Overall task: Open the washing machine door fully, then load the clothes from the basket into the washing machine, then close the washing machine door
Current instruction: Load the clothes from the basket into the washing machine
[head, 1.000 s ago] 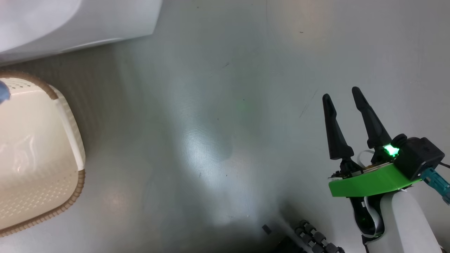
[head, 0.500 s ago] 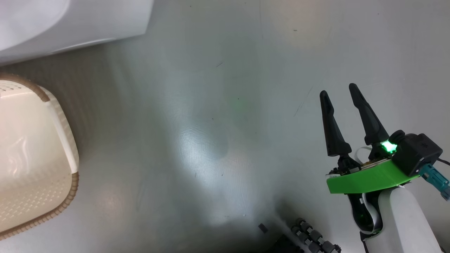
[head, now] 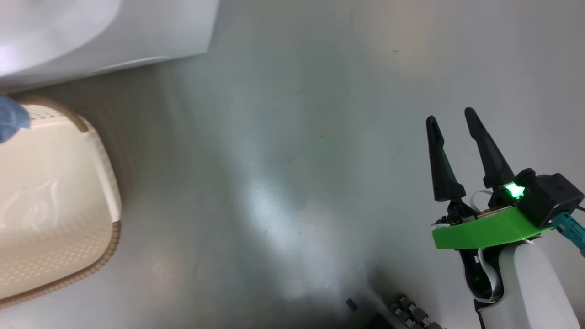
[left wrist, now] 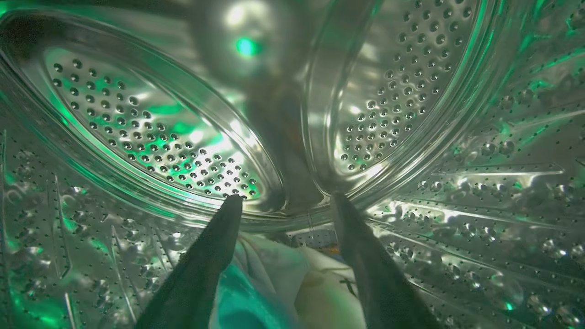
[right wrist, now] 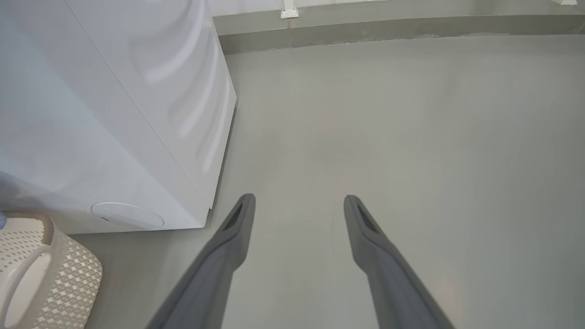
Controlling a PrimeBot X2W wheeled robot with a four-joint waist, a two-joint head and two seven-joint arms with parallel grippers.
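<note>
Head view, left edge: blurred blue scrap of clothes (head: 9, 121) seen at rim of basket (head: 107, 173). Upper left: corner of washing machine (head: 137, 32). Lower right: right gripper (head: 451, 116) poised over floor (head: 292, 160), fingers parted wide, nothing gripped. Left wrist view: left gripper (left wrist: 287, 201) spread wide inside steel drum (left wrist: 160, 137). White and blue clothes seen low in frame between finger bases, nothing pinched at tips.

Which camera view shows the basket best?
The head view: the basket lies large at the left, with brown rim, white handle and pale inside. The right wrist view catches one corner at lower left. The left wrist view looks into the drum.
</note>
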